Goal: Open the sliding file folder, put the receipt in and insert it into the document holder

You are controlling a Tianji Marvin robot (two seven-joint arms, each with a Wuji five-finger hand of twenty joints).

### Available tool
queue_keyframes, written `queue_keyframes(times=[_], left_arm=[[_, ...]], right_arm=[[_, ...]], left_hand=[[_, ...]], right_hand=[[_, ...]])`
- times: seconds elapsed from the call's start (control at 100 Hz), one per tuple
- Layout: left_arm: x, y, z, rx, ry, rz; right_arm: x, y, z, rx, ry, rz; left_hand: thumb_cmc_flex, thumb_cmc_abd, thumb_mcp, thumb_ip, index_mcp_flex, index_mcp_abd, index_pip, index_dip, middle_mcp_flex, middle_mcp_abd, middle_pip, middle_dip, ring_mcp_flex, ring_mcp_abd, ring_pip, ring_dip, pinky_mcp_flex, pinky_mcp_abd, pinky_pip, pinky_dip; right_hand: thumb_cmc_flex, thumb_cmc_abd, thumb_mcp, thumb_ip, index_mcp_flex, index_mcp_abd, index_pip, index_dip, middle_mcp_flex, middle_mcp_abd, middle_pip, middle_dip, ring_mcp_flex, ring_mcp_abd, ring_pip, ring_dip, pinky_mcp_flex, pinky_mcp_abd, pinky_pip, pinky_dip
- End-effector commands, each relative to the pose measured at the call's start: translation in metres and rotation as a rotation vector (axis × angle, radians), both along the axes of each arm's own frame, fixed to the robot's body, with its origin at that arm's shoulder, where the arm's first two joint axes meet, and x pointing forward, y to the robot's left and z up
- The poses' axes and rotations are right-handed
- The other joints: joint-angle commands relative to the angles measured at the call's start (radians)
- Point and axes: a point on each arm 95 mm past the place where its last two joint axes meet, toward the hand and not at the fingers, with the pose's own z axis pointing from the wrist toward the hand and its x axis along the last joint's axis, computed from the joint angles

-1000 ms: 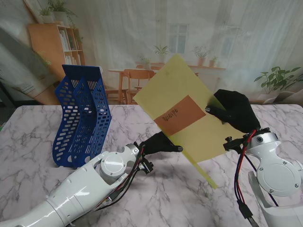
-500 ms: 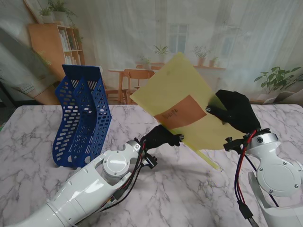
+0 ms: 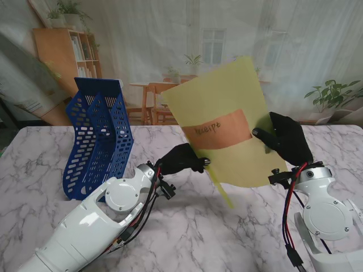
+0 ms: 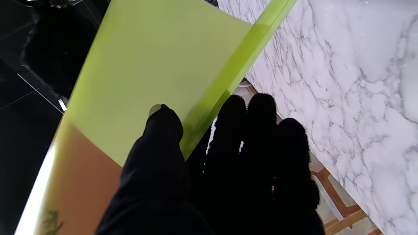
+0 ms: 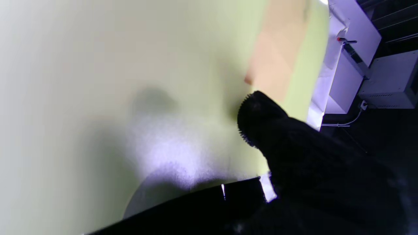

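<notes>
**Already loaded, folder not yet filed**

Clearly the receipt (image 3: 217, 130) sits inside the yellow sliding file folder (image 3: 227, 122), which I hold upright in the air, well clear of the table (image 3: 227, 226). My left hand (image 3: 182, 158) pinches its spine edge; my right hand (image 3: 286, 141) grips the opposite edge, though the right wrist view is blurred. What remains, I judge, is sliding the spine bar fully on, then carrying it left into the blue document holder (image 3: 99, 136).

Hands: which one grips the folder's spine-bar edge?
The left hand, beside the darker bar; the right hand holds the folder at the opposite plain edge.
</notes>
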Motion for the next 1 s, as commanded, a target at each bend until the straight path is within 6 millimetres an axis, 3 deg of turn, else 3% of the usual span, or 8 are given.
queue_keyframes(times=[0.0,0.2,0.53,0.63,0.7,0.81,0.91,0.99], left_arm=[[-0.002,0.005,0.001,0.023,-0.016,-0.008],[0.0,0.016,0.002,0.061,-0.025,0.014],[0.004,0.014,0.006,0.065,-0.017,0.027],[0.007,0.015,0.008,0.079,-0.016,0.029],[0.009,0.015,0.009,0.091,-0.014,0.027],[0.014,0.016,0.012,0.107,-0.015,0.024],[0.018,0.018,0.017,0.127,-0.015,0.016],[0.022,0.019,0.022,0.144,-0.017,0.005]], right_arm=[[-0.002,-0.002,-0.021,0.021,0.062,-0.003],[-0.008,-0.007,-0.041,0.159,0.169,0.078],[-0.011,-0.005,-0.061,0.238,0.293,0.154],[-0.01,-0.003,-0.065,0.253,0.309,0.181],[-0.01,-0.001,-0.066,0.28,0.323,0.202],[-0.008,0.0,-0.068,0.312,0.346,0.228],[-0.007,-0.001,-0.067,0.337,0.348,0.249],[-0.006,-0.001,-0.066,0.328,0.338,0.264]], left_hand=[[0.046,0.029,0.092,0.042,0.047,-0.008,0.054,0.055,0.054,-0.003,0.022,0.01,0.046,0.04,0.039,0.023,0.022,-0.074,0.054,0.028],[0.035,0.003,0.127,0.04,0.061,0.022,0.056,0.08,0.098,0.011,0.05,0.027,0.1,0.039,0.073,0.041,0.068,-0.074,0.093,0.043],[0.025,-0.012,0.156,0.039,0.066,0.039,0.062,0.08,0.119,0.019,0.067,0.031,0.126,0.037,0.091,0.042,0.089,-0.066,0.113,0.052],[0.022,-0.016,0.164,0.039,0.068,0.045,0.062,0.078,0.125,0.022,0.071,0.031,0.135,0.038,0.095,0.042,0.097,-0.066,0.117,0.053],[0.021,-0.019,0.172,0.038,0.071,0.047,0.063,0.077,0.13,0.023,0.074,0.031,0.142,0.038,0.097,0.04,0.103,-0.068,0.12,0.054],[0.018,-0.02,0.176,0.036,0.07,0.046,0.064,0.077,0.132,0.021,0.076,0.031,0.145,0.035,0.099,0.039,0.108,-0.067,0.122,0.054],[0.017,-0.02,0.179,0.035,0.07,0.047,0.063,0.077,0.131,0.02,0.077,0.031,0.144,0.035,0.099,0.039,0.106,-0.067,0.121,0.053],[0.015,-0.022,0.182,0.033,0.071,0.048,0.064,0.078,0.131,0.02,0.078,0.031,0.145,0.036,0.1,0.038,0.108,-0.068,0.122,0.054]], right_hand=[[0.097,0.035,0.01,0.047,-0.035,-0.086,0.052,0.03,-0.04,0.008,-0.002,-0.019,0.005,0.002,-0.098,-0.037,-0.03,0.016,-0.022,0.007],[0.117,0.12,-0.05,0.055,-0.149,-0.029,0.113,0.054,-0.387,0.053,-0.24,-0.252,-0.303,0.063,-0.533,-0.138,-0.302,0.087,-0.249,-0.032],[0.069,0.064,-0.064,0.052,-0.265,-0.07,0.109,-0.066,-0.777,0.02,-0.339,-0.322,-0.763,0.123,-0.807,-0.357,-0.65,0.201,-0.584,-0.202],[-0.04,-0.003,-0.058,0.044,-0.315,-0.071,0.044,-0.024,-0.771,0.012,-0.356,-0.332,-0.76,0.119,-0.815,-0.368,-0.656,0.202,-0.602,-0.215],[-0.184,-0.06,-0.002,0.107,-0.293,-0.05,-0.059,0.077,-0.736,0.011,-0.361,-0.333,-0.742,0.122,-0.816,-0.368,-0.656,0.21,-0.615,-0.22],[-0.227,-0.071,-0.212,0.121,-0.303,-0.041,-0.118,0.163,-0.648,0.014,-0.369,-0.334,-0.709,0.133,-0.82,-0.363,-0.664,0.222,-0.642,-0.222],[-0.247,-0.017,-0.466,0.116,-0.343,-0.022,-0.328,0.038,-0.564,-0.001,-0.386,-0.335,-0.695,0.132,-0.833,-0.357,-0.685,0.228,-0.693,-0.217],[-0.254,-0.016,-0.499,0.135,-0.36,-0.003,-0.472,-0.089,-0.502,-0.027,-0.369,-0.323,-0.669,0.131,-0.834,-0.348,-0.669,0.232,-0.7,-0.202]])
